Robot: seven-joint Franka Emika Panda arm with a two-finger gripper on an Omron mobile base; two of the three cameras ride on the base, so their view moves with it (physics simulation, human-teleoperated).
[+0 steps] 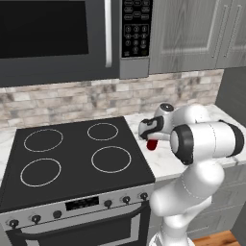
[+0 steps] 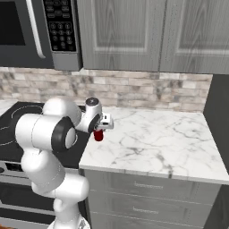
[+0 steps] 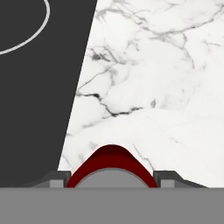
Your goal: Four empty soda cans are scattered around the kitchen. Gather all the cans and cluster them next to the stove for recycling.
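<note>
A red soda can [image 1: 153, 144] [image 2: 98, 135] stands upright between the fingers of my gripper [image 1: 152, 140] [image 2: 99, 130], which is shut on it. The can is on the white marble counter [image 1: 161, 162] [image 2: 156, 138], close to the right edge of the stove [image 1: 72, 158] [image 2: 11, 129]. In the hand view the can's red rim [image 3: 111, 154] fills the gap between the two fingertips [image 3: 56, 181], with the stove's black glass [image 3: 35, 87] on the left and marble [image 3: 153, 87] on the right. The stove is a black cooktop with white ring burners and a steel front with knobs.
A black microwave [image 1: 57, 38] [image 2: 27, 27] hangs above the stove, with grey wall cabinets [image 1: 192, 33] [image 2: 143, 31] beside it. A brick backsplash [image 2: 147, 89] runs behind the counter. A dark tall panel [image 2: 219, 116] bounds the counter's far right end.
</note>
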